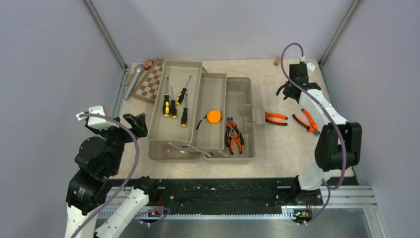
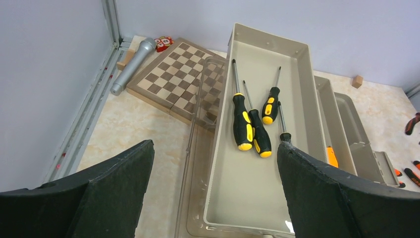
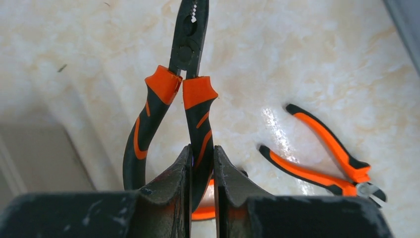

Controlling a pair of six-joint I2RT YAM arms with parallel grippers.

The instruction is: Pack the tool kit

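Observation:
The open toolbox sits mid-table with its beige trays fanned out to the left. Several yellow-black screwdrivers lie in the far-left tray, as the left wrist view also shows. An orange tape measure lies in the middle tray, and two pairs of orange-handled pliers lie in the base. My right gripper is shut on one handle of another pair of pliers, held above the table right of the box. Two more pairs lie on the table. My left gripper is open and empty to the left of the left tray.
A brown-and-cream chessboard and a silver microphone lie at the back left, beside a small red object. A small wooden block sits at the back edge. Grey walls close in on both sides.

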